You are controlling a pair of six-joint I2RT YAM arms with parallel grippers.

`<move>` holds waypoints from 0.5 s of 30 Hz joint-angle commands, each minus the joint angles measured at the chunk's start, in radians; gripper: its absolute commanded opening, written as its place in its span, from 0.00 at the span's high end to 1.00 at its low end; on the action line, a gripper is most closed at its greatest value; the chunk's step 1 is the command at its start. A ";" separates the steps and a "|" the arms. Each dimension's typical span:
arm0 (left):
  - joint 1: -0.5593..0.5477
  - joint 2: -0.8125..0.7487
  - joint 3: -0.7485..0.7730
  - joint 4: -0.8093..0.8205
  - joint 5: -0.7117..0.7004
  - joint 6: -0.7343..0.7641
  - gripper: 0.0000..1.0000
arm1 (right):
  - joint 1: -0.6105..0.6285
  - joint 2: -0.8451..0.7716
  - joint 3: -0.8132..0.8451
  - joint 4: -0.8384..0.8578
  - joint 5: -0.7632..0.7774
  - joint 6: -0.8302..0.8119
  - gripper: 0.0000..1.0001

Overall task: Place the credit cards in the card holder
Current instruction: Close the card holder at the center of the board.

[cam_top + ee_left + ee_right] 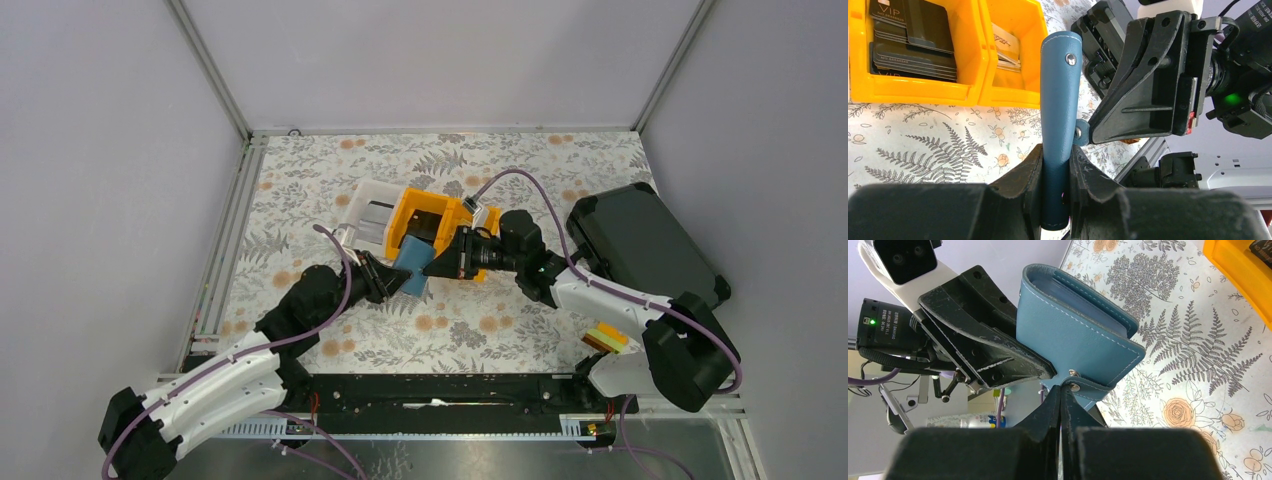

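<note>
Floral-print desk lies below both arms. Left claw is clamped on the holder, which stands up out of it, folded shut and clear of the desk. Right claw, fingers pressed together, pinches the holder's tab at its tip, seemingly to undo it. Cards sit stacked in orange bins beyond the left claw. By this view no card looks loaded; opening the holder and every insertion remain.
</note>
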 commanded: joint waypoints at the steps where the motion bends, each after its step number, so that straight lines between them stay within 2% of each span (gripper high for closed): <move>1: -0.008 0.011 0.031 -0.031 -0.014 -0.009 1.00 | 0.021 -0.056 0.014 0.110 -0.013 -0.005 1.00; 15: -0.008 0.038 0.038 -0.027 0.030 -0.003 1.00 | 0.021 -0.052 0.009 0.128 -0.017 -0.003 1.00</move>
